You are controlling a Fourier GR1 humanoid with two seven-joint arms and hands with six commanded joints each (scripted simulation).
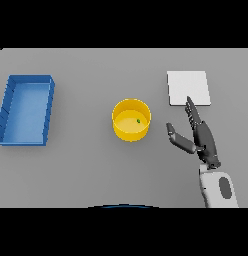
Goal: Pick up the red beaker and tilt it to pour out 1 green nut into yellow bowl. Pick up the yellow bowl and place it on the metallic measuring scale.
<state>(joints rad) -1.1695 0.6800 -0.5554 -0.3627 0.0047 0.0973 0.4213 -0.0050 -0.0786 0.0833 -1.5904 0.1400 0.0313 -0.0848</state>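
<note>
Since a green nut already lies inside the yellow bowl at mid-desk, the right hand waits beside it, fingers spread wide and empty, with the scale behind, toward the far edge.

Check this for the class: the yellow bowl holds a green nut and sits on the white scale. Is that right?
Not quite. The head view shows the yellow bowl holding a green nut, but it sits on the grey table, apart from the white scale.
</note>
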